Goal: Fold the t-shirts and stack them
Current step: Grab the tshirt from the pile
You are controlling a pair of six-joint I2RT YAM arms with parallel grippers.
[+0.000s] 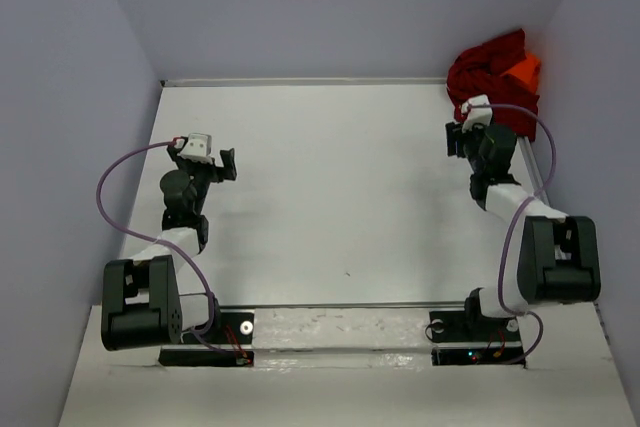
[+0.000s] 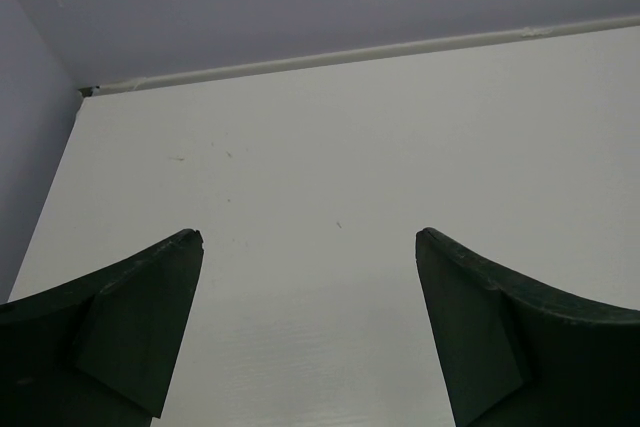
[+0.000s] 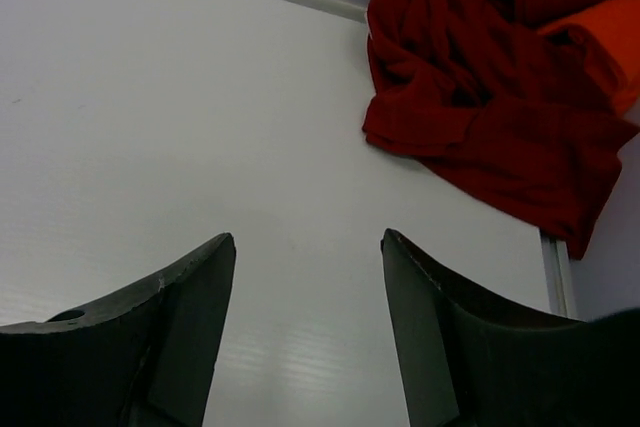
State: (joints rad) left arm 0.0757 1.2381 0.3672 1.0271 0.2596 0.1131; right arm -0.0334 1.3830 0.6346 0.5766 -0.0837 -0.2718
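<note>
A crumpled dark red t-shirt [image 1: 490, 72] lies bunched in the far right corner of the table, with a bright orange t-shirt [image 1: 522, 71] showing in it. Both show in the right wrist view: the red one [image 3: 480, 77] and the orange one [image 3: 605, 37]. The pale pink t-shirt is out of view. My right gripper [image 1: 462, 135] [image 3: 308, 239] is open and empty, just short of the pile and to its left. My left gripper [image 1: 228, 164] [image 2: 308, 235] is open and empty over bare table at the left.
The white table [image 1: 340, 187] is walled on three sides by pale lilac panels. A metal rail [image 1: 533, 162] runs along the table's right edge beside the right arm. Purple cables loop off both arms.
</note>
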